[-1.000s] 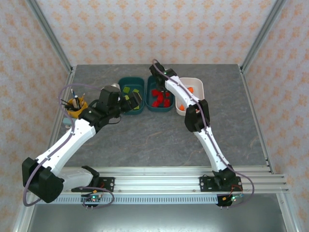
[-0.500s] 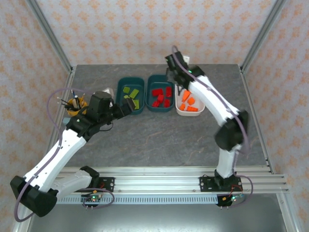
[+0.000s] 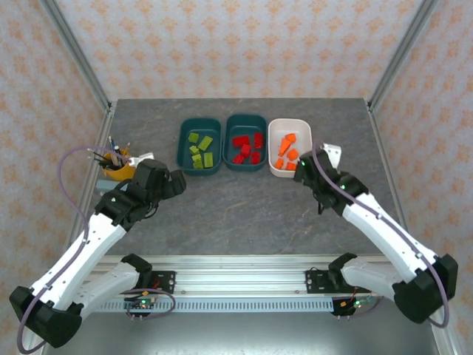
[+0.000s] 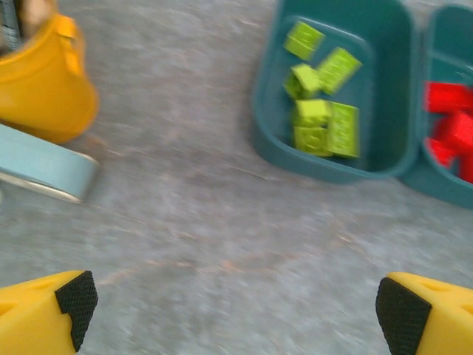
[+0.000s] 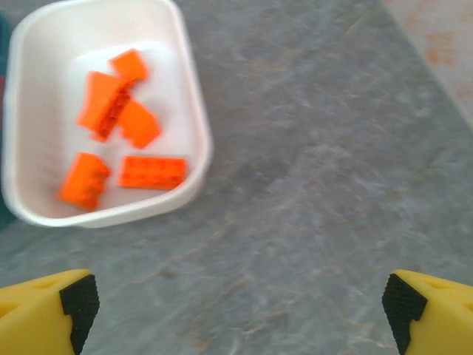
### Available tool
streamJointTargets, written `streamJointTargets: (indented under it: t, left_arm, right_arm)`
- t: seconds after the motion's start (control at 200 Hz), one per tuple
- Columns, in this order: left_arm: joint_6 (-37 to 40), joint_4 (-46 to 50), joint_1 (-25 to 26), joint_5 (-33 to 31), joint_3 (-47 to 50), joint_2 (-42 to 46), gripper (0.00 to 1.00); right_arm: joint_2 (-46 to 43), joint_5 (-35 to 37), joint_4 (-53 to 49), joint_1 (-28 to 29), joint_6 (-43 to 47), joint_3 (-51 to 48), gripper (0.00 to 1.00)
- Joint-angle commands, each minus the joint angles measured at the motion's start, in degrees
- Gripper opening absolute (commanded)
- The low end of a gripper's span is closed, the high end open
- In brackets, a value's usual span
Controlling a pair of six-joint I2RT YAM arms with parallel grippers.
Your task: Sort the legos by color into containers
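Apparently finished: green legos (image 3: pixel 201 144), red legos (image 3: pixel 246 150) and orange legos (image 3: pixel 284 151) lie in their own trays (image 3: pixel 290 121), upper centre. Left gripper (image 4: pixel 236 303) and right gripper (image 5: pixel 236 299) hang spread, empty; I'd retreat high, avoiding rims.

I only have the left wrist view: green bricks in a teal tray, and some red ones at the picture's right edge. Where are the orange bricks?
Observer: In the white tray, at the right end of the row in the top view. About five orange bricks lie inside it.
Operator: Is the right pincer carrying anything?
Observer: No. The right pincer is open over the table, with nothing between its fingers.
Operator: I see just a corner of the red tray. Any other colour in it?
Observer: No. In the top view the middle teal tray holds red bricks alone.
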State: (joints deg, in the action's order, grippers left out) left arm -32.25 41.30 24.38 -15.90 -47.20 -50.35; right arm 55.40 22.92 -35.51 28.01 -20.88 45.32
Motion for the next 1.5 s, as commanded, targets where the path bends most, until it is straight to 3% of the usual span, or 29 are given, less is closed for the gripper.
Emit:
streamJointTargets:
  t: [0.0,0.04,0.135,0.265,0.39,0.455,0.555,0.711,0.786,0.891,0.986,1.041,1.496]
  left_arm:
    - [10.57,-9.51,0.25,-16.91,6.19,1.15,1.0]
    - [13.2,-12.32,-0.09,-19.69,8.05,0.68,1.0]
    - [19.92,-21.4,-1.45,-19.38,11.94,-0.14,1.0]
    - [25.35,-37.65,-8.05,-13.49,19.25,-2.19,1.0]
    - [27.6,-46.64,-14.49,-5.44,20.17,-12.3,1.0]
    - [29.47,-51.65,-16.07,-2.83,19.95,-17.22,1.0]
    - [30.8,-58.83,-17.63,-0.11,18.76,-23.94,1.0]
    - [32.88,-67.15,-19.19,4.56,14.86,-32.12,1.0]
    - [32.68,-68.59,-20.33,5.66,13.82,-35.17,1.0]
    - [32.54,-74.97,-20.99,7.63,18.11,-34.12,1.0]
    - [33.26,-91.35,-20.97,8.45,26.2,-35.81,1.0]
    - [32.26,-84.67,-21.04,7.43,23.59,-34.85,1.0]
    - [32.38,-84.98,-21.22,7.32,23.27,-35.43,1.0]
  right_arm:
    - [-7.54,8.0,16.14,-1.74,3.81,-11.33,1.0]
    - [-10.61,10.53,22.91,-2.08,5.83,-16.2,1.0]
    - [-12.91,16.38,34.4,-2.69,11.98,-23.06,1.0]
    - [-4.82,10.82,40.0,-7.54,20.0,-22.65,1.0]
    - [4.44,3.88,53.06,-13.61,21.09,-25.44,1.0]
    - [9.29,1.45,59.49,-15.95,21.43,-25.9,1.0]
    - [15.38,-4.46,60.97,-19.34,21.3,-22.43,1.0]
    - [22.11,-11.62,75.62,-23.55,22.64,-23.16,1.0]
    - [25.81,-14.45,78.44,-25.34,21.89,-23.0,1.0]
    - [31.85,-15.92,91.27,-26.07,21.78,-26.92,1.0]
    - [30.49,-12.27,85.8,-26.22,19.96,-25.37,1.0]
    - [31.27,-11.19,84.79,-26.25,19.67,-24.48,1.0]
    - [31.49,-11.93,81.47,-25.11,21.58,-22.29,0.99]
